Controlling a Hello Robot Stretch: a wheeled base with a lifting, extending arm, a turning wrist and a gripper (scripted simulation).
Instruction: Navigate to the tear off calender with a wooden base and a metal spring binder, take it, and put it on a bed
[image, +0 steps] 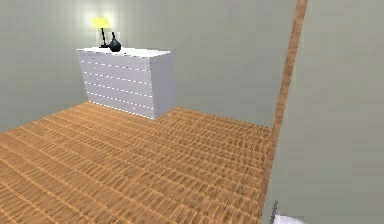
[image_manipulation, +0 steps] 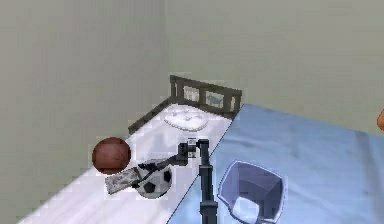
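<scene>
Hovering above the bed (image_manipulation: 310, 140), the end effector (image_manipulation: 152, 164) is near a soccer ball (image_manipulation: 155, 185) and a brown ball (image_manipulation: 111, 154); whether it holds anything, I cannot tell.

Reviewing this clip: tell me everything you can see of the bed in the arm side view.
The bed stands in the room's corner, its dark, wooden-looking headboard against the far wall. A blue cover spreads over most of it; a white strip runs along the wall side, with a white pillow at the head. On it appear to rest a brown ball, a black-and-white ball and a pale blue basket.
</scene>
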